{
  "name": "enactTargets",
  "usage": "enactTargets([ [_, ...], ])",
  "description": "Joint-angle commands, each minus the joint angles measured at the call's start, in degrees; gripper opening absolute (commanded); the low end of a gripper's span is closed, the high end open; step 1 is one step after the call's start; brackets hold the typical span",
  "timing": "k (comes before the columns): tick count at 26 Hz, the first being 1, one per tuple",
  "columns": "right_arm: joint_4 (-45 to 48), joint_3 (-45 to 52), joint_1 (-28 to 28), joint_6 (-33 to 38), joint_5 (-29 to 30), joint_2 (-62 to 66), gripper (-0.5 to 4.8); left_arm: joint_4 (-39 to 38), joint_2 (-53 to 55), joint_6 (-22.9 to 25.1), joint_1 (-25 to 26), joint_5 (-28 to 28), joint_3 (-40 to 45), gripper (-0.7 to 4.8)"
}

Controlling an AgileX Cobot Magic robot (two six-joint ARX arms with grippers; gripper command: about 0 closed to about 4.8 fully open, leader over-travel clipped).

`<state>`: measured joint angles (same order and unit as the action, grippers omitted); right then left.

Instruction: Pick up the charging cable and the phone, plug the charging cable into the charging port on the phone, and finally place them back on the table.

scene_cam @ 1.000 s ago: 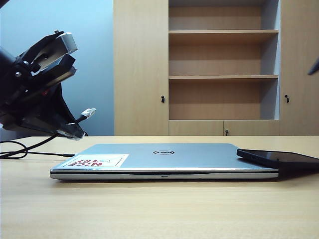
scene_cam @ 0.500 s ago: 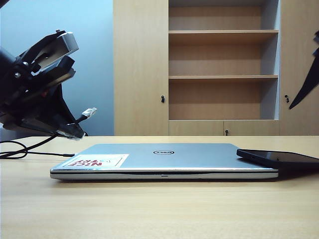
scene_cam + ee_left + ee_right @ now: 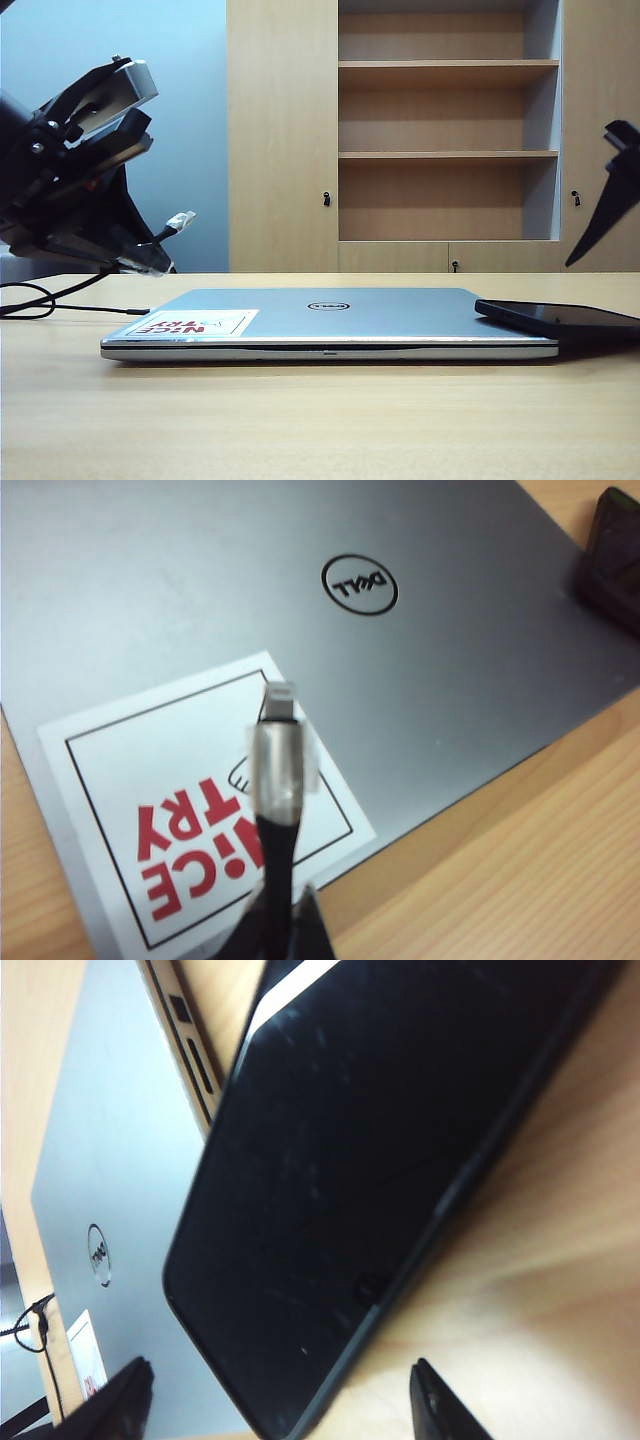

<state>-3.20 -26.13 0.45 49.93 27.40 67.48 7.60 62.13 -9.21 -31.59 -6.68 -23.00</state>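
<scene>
Laptop [image 3: 200,600] (Dell, "NICE TRY" sticker); left gripper [image 3: 285,925] pinching charging cable [image 3: 278,780]; right gripper [image 3: 280,1400] spread above phone [image 3: 360,1160].

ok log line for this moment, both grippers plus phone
left gripper: shut on charging cable, above laptop | right gripper: open, over phone | phone: one end propped on laptop, not held

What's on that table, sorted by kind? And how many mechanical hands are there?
Laptop: 1
Phone: 1
Cable: 1, held above the laptop by the left pincer
Pincers: 2, the right pincer above the phone
Total: 5
</scene>
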Motion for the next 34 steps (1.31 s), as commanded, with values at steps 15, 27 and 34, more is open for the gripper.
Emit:
enactTargets([
  [15,10.51,0.87,-3.02,-0.44,5.77,8.7,4.5,1.73,-0.13,0.22,-0.07,-0.2,-0.17,-0.06],
  [27,18.53,2.05,-3.3,-0.44,10.62,15.72,4.5,1.75,-0.15,0.22,-0.07,-0.2,-0.17,-0.06],
  [34,20.72,2.05,-3.3,-0.46,10.19,18.75,4.5,1.75,-0.15,0.22,-0.07,-0.2,-0.17,-0.06],
])
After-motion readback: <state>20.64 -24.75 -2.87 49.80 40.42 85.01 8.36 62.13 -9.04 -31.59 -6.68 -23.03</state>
